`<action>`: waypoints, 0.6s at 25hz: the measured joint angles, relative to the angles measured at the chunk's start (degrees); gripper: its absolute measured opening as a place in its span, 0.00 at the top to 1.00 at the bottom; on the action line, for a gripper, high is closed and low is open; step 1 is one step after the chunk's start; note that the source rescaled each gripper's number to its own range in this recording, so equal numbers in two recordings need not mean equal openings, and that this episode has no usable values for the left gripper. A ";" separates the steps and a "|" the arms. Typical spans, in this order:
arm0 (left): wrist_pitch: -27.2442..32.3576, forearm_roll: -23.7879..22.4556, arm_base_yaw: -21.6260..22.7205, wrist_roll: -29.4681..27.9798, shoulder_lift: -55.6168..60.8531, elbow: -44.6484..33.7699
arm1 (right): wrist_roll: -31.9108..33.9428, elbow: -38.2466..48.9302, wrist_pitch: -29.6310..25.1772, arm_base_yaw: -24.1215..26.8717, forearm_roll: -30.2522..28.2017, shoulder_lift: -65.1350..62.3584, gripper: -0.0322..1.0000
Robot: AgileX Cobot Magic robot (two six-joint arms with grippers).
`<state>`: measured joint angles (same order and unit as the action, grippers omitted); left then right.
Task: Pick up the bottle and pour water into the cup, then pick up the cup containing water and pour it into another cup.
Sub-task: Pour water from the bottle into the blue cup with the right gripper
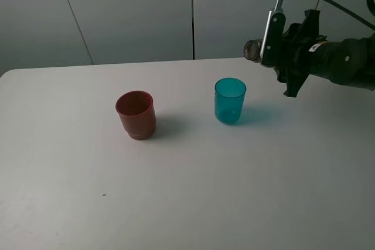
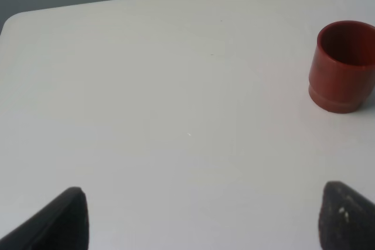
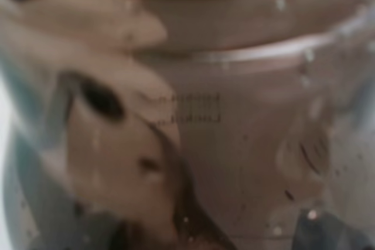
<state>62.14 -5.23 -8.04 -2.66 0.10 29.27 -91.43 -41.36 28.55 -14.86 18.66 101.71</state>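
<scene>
The smoky grey-brown bottle [image 1: 254, 50] is held by my right gripper [image 1: 285, 57] and lies almost level in the air. Its open neck points left, above and to the right of the teal cup [image 1: 229, 100]. The bottle fills the right wrist view [image 3: 234, 121] up close and blurred, hiding the fingers. The teal cup stands upright on the white table [image 1: 187, 203]. The red cup [image 1: 136, 114] stands upright to its left and also shows in the left wrist view [image 2: 343, 66]. My left gripper [image 2: 205, 221] is open and empty, low over the table, well short of the red cup.
Grey wall panels [image 1: 135, 10] rise behind the table's far edge. The right arm's black cable [image 1: 328, 1] loops above the wrist. The table's rounded far left corner [image 2: 12, 21] shows in the left wrist view.
</scene>
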 joint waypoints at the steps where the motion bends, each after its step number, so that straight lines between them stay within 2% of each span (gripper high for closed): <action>1: 0.00 0.00 0.00 0.00 0.00 0.00 | -1.16 0.00 0.09 -0.11 0.00 0.00 0.97; 5: 0.00 0.00 0.00 0.00 0.00 0.00 | -5.43 0.00 0.49 -1.48 0.48 0.10 0.97; 9: 0.00 0.00 0.00 0.00 0.00 0.00 | -10.10 -0.04 3.32 -3.49 3.01 0.93 0.97; 15: 0.00 0.00 0.00 -0.11 0.00 0.00 | -12.81 -0.04 5.97 -4.93 3.55 2.94 0.97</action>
<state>62.14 -5.23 -8.04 -2.77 0.10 29.27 -104.24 -41.40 34.52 -19.79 22.21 104.64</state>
